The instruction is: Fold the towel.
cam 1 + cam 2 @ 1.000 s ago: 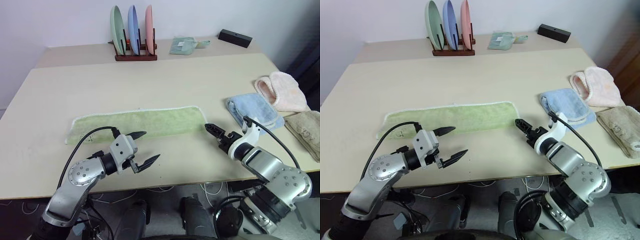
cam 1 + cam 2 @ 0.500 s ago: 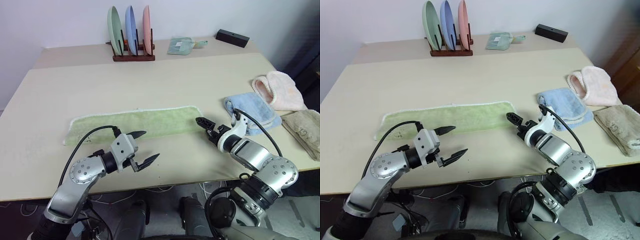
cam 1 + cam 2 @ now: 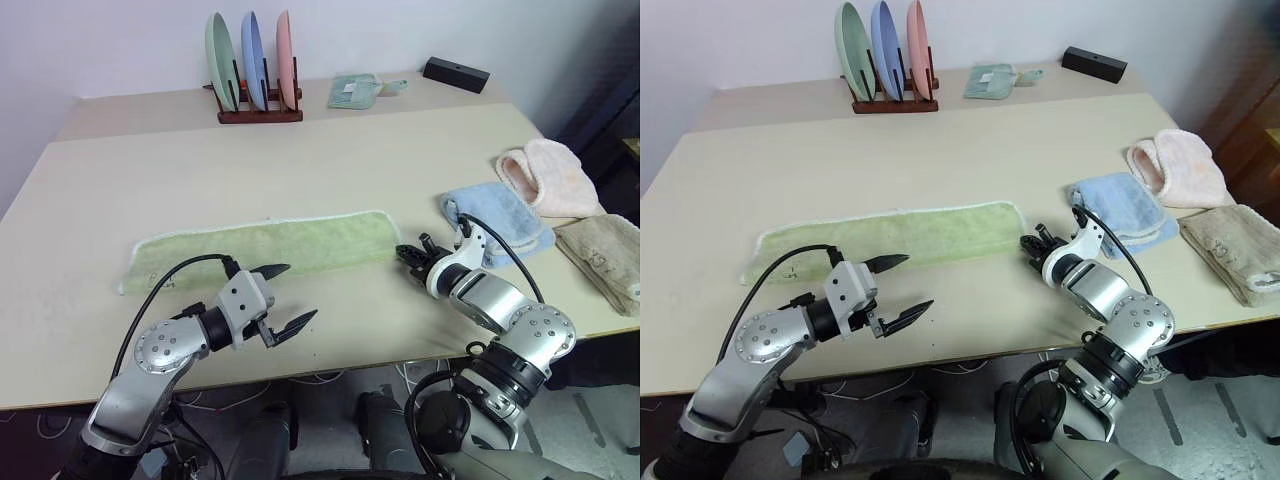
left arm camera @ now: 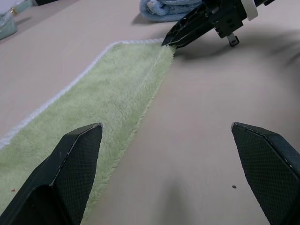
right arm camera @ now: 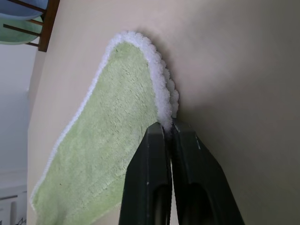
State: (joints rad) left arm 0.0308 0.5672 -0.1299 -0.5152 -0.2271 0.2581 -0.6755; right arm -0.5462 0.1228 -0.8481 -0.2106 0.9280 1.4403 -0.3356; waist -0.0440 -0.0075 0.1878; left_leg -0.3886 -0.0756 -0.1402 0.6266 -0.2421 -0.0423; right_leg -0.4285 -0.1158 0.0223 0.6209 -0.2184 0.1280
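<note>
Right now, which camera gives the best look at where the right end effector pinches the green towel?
The right wrist view: the right end effector is shut on the towel at its white-edged corner. The left wrist view shows that pinch from farther off; the head views show the whole towel lying as a flat strip.

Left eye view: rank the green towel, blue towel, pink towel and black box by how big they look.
1. green towel
2. and 3. blue towel and pink towel, too alike to rank
4. black box, though farthest from the camera

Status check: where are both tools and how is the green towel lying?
Right tool shut on the towel's near right corner. Left tool open, hovering off the towel's front edge. Towel a flat strip on the table. Nothing in the way.
</note>
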